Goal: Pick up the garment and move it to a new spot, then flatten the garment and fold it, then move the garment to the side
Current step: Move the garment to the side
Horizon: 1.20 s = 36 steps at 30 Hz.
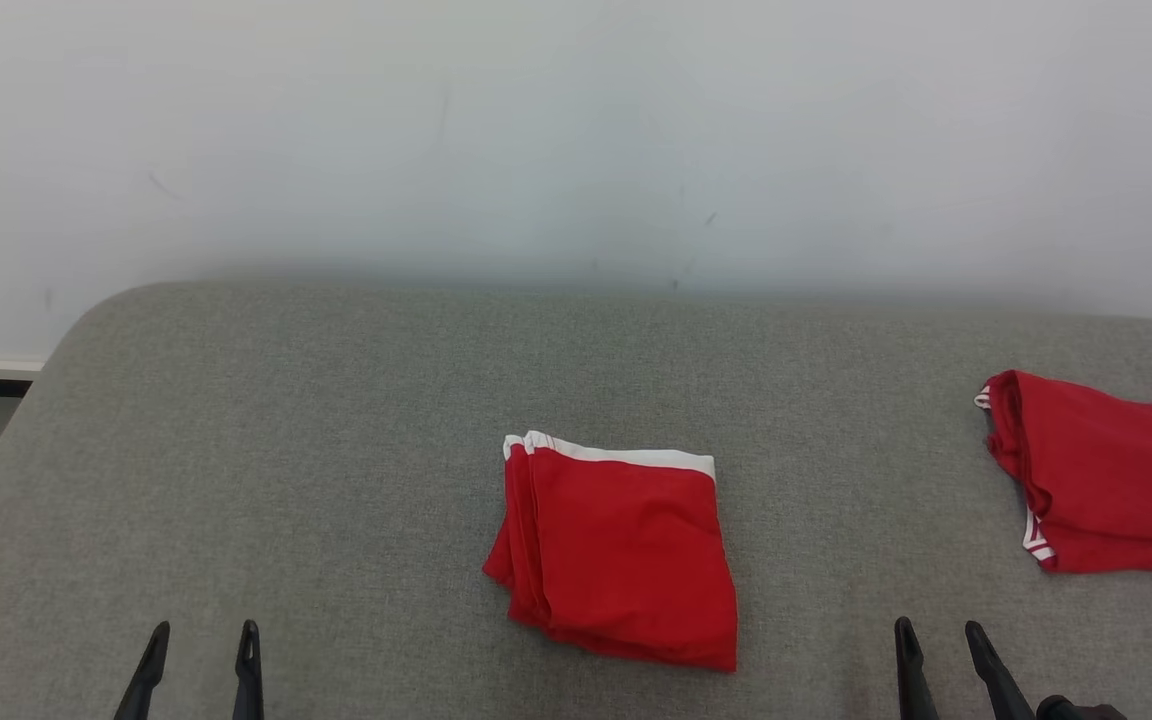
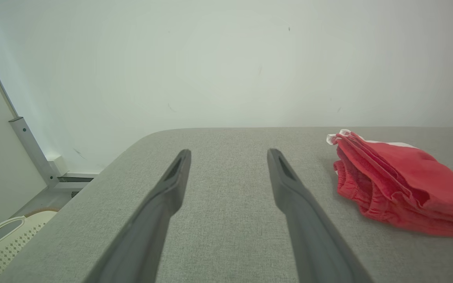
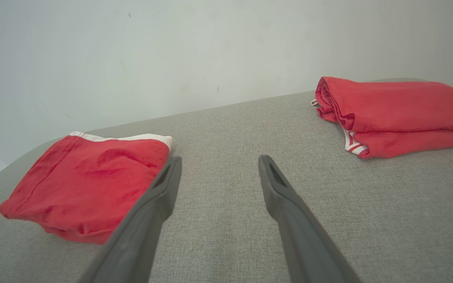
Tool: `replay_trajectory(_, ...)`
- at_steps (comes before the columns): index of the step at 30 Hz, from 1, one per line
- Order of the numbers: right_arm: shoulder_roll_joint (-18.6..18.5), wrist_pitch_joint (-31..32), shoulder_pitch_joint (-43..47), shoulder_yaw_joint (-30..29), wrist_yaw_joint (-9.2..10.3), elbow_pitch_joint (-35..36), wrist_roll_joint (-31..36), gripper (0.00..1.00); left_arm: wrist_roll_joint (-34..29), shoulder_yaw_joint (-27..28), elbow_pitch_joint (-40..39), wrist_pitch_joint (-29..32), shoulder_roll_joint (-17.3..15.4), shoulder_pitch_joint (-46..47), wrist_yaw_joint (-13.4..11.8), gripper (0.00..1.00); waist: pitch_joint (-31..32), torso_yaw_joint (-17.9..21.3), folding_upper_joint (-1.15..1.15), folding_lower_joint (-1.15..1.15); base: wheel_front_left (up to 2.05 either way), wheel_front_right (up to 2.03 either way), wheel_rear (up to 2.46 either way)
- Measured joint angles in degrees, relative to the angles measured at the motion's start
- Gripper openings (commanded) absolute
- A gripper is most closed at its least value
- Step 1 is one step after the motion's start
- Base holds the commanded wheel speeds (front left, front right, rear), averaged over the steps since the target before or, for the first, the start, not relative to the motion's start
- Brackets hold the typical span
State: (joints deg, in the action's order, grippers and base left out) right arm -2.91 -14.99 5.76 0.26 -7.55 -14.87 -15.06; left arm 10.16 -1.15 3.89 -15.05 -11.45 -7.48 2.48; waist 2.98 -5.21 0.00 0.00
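A red garment (image 1: 621, 550) with a white waistband lies folded into a neat square in the middle of the grey table (image 1: 336, 450). It also lies at the right of the left wrist view (image 2: 399, 188) and at the left of the right wrist view (image 3: 89, 184). My left gripper (image 1: 204, 632) hovers open near the front edge, well left of the garment, with nothing between its fingers (image 2: 171, 184). Open and empty too, my right gripper (image 1: 939, 630) stands to the garment's right, its fingers (image 3: 163, 188) well clear of the cloth.
A second red garment (image 1: 1106, 470) with white trim lies folded at the table's right edge, also in the right wrist view (image 3: 399, 114). A white wall (image 1: 576, 140) runs behind the table. A pale perforated basket (image 2: 6, 239) sits on the floor past the left edge.
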Motion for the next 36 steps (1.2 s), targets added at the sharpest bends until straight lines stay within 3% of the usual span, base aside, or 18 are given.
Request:
replay_trajectory(11, 0.01, 0.0, -0.04, 0.33, -0.01, 0.07, -0.07, 1.0, -0.51, -0.38, 1.52, 0.0, -0.24, 0.9, -0.02, 1.0, -0.08, 0.51, 0.0, 0.0, 0.0, 0.0, 0.0)
replay_trajectory(28, 0.0, 0.0, -0.04, 0.7, -0.01, -0.07, -0.07, 1.0, -1.8, -1.14, 1.48, 2.81, -1.43, 1.48, -2.0, 1.0, 0.07, 0.18, 0.0, 0.0, 0.0, 0.0, 0.0)
replay_trajectory(36, 0.03, 1.25, -6.25, 6.47, 0.0, -5.45, -0.07, 1.0, -1.1, -1.67, 1.27, 2.96, -1.38, 1.65, -2.25, 1.0, -0.36, -0.12, 0.0, 0.0, 0.0, 0.0, 0.0)
